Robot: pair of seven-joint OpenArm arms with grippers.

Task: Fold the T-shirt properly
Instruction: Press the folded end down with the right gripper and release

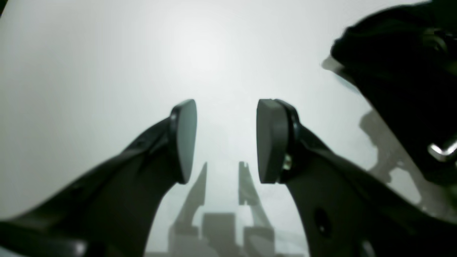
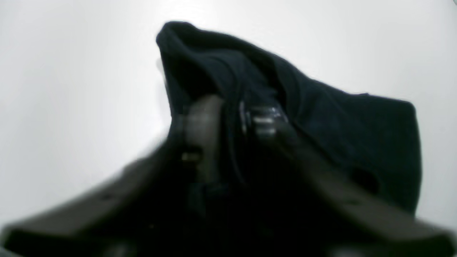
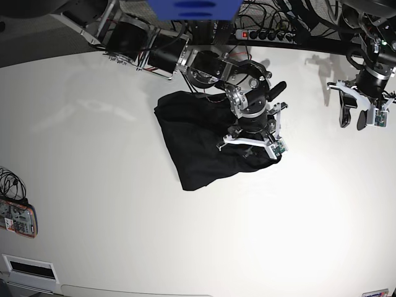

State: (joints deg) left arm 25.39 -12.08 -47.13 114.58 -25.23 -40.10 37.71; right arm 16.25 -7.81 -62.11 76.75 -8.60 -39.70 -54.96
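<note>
The right gripper (image 2: 228, 121) is blurred against the T-shirt (image 2: 339, 121); whether it grips cloth is unclear.

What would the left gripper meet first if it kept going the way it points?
Most likely the bare white table: nothing lies between the left gripper and it. The black T-shirt sits off to one side. Depth is unclear.

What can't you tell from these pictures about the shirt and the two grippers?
- Right gripper: right wrist view is blurred; whether it grips the T-shirt is unclear.
- T-shirt: base view, the arm covers its right edge.
- T-shirt label: not visible in any view.
- Left gripper: open, nothing hidden.
</note>
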